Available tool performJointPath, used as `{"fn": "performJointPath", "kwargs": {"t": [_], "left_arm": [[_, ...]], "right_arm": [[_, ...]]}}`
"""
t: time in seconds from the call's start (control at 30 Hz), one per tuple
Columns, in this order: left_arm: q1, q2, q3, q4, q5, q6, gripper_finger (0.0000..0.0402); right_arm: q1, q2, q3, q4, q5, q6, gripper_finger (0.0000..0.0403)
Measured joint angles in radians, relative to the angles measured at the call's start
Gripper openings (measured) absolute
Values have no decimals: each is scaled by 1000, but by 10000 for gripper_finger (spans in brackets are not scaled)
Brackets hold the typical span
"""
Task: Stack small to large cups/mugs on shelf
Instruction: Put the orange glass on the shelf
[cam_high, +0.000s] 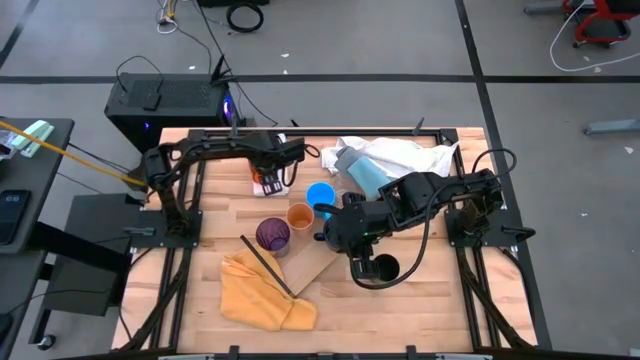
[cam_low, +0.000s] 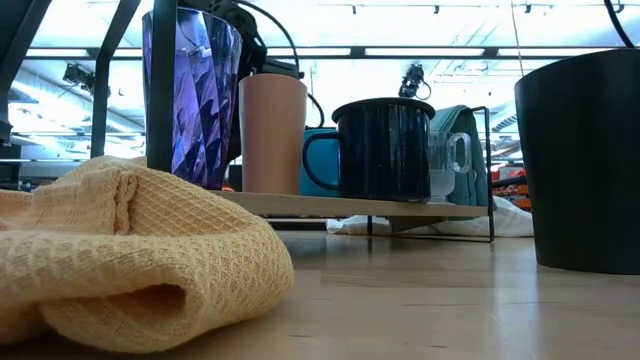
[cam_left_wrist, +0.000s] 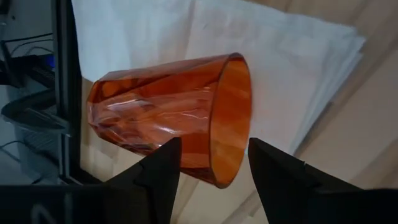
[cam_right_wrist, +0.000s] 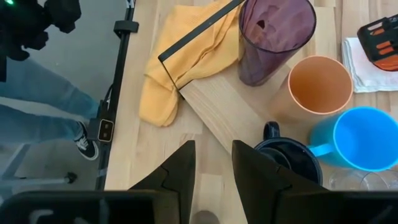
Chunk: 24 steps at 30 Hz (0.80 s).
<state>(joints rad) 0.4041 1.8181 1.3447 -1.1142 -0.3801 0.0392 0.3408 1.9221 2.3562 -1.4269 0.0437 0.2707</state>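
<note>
The purple cup (cam_high: 272, 234), orange cup (cam_high: 300, 215), blue mug (cam_high: 320, 195) and black mug (cam_right_wrist: 289, 158) stand in a row on the pale wooden shelf (cam_right_wrist: 217, 109). The shelf also shows in the low view (cam_low: 330, 204). A larger black cup (cam_high: 378, 268) stands on the table. The red-orange tumbler (cam_left_wrist: 168, 118) lies on its side on a white pad (cam_left_wrist: 280, 68). My left gripper (cam_left_wrist: 214, 142) is open, its fingers either side of the tumbler's rim end. My right gripper (cam_right_wrist: 214, 165) is open and empty, above the table beside the black mug.
A yellow cloth (cam_high: 260, 295) lies at the near left, partly under the shelf's black frame bar (cam_high: 265, 265). A pale-blue cylinder with a grey end (cam_high: 362, 172) and white cloth (cam_high: 395, 155) lie at the far middle. A person's legs (cam_right_wrist: 37, 106) show beyond the table.
</note>
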Motion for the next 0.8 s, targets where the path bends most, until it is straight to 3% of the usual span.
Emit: {"fn": "performJointPath", "kwargs": {"t": [0.63,0.8], "left_arm": [[3,1,-59,123,-86,86,190],[4,2,-60,127,-102,116,165]], "right_arm": [[-5,0,0,13,0,1,113],[-5,0,0,12,0,1,113]]}}
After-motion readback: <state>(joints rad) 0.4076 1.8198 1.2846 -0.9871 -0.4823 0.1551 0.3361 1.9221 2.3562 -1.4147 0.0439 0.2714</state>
